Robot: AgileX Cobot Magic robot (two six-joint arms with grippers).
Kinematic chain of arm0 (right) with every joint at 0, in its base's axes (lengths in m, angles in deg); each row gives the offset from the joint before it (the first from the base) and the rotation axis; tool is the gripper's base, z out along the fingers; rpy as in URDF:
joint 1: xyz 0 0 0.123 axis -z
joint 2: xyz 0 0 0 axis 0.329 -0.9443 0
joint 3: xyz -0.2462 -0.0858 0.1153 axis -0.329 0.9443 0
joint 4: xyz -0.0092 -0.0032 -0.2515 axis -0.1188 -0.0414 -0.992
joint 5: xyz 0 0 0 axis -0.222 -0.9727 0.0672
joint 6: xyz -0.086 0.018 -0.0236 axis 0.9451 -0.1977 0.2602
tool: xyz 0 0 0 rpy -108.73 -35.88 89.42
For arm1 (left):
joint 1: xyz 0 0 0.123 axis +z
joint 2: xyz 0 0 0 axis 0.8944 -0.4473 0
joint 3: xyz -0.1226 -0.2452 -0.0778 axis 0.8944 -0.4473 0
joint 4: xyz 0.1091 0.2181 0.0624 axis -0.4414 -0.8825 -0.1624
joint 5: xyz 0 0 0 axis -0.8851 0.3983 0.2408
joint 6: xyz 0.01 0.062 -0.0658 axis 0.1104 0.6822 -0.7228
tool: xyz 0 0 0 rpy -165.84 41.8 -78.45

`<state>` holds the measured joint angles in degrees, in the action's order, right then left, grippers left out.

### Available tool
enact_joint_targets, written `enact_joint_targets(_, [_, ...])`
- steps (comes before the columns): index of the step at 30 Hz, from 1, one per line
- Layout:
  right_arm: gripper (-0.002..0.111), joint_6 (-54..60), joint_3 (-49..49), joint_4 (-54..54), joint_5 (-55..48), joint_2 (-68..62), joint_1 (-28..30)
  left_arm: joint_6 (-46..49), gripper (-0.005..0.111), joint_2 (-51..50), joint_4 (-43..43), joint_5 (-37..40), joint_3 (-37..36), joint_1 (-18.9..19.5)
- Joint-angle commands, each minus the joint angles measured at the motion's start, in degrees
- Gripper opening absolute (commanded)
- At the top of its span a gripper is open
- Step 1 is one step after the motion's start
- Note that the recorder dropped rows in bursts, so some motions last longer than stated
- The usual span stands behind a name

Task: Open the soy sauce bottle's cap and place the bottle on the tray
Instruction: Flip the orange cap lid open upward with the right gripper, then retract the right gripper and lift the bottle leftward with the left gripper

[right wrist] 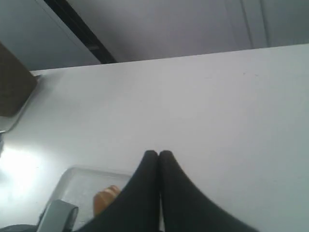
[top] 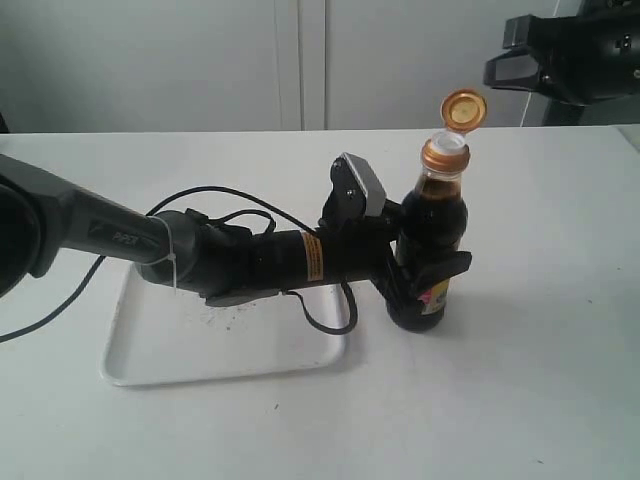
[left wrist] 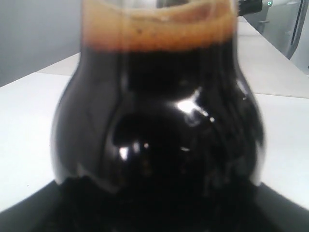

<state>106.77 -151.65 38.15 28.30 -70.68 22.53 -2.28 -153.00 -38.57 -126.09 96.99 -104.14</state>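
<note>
White bench (top: pixel 540 400). White tray (top: pixel 130 372), empty. Soy sauce bottle (top: pixel 432 235) upright beside tray, clamped by left end effector (top: pixel 420 270). Right end effector (right wrist: pixel 158 155) pinched closed, raised clear. Copper-orange cap (top: pixel 463 110) flipped open; placing remains.

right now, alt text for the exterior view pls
The left pincer grips the soy sauce bottle upright on a white table, its orange cap flipped open. The white tray lies left of the bottle, under the arm.
</note>
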Motion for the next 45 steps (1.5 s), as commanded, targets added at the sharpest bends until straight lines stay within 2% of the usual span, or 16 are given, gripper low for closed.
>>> enact_joint_targets(1, [0.000, 3.86, -0.34, -3.72, 4.26, 0.09, 0.07, -0.52, 0.000, 0.03, -2.39, 1.10, -0.41, -0.24])
enact_joint_targets(7, [0.000, 2.54, -0.34, -17.14, 9.62, 1.23, 0.07, -0.52, 0.000, 0.03, -2.24, 1.10, -0.41, -0.24])
enact_joint_targets(13, [0.000, -19.29, -0.34, -39.09, 15.38, 4.64, 0.07, -0.89, 0.000, 0.78, -1.69, 1.09, -0.41, 0.00])
enact_joint_targets(18, [0.000, -25.97, 0.46, -46.48, 15.76, 7.26, 0.07, -1.34, 0.000, 2.79, -1.69, 2.36, -0.41, 0.00])
enact_joint_targets(23, [0.000, -28.48, 4.02, -48.17, 20.75, 10.23, 0.07, -1.98, 0.000, 4.97, -1.79, 4.15, -0.41, 0.00])
enact_joint_targets(33, [0.000, -28.58, 11.02, -48.17, 26.30, 12.89, 0.07, -0.79, 0.000, 9.35, -1.79, 0.77, -1.19, 0.00])
enact_joint_targets(39, [0.000, -28.58, 12.99, -47.52, 28.47, 12.76, 0.07, 2.66, 0.000, 13.67, -1.56, 0.78, -5.24, 0.00])
enact_joint_targets(45, [0.000, -27.61, 12.99, -49.74, 27.57, 12.76, -3.15, 4.58, 0.000, 18.29, 0.32, 0.41, -10.52, 0.61])
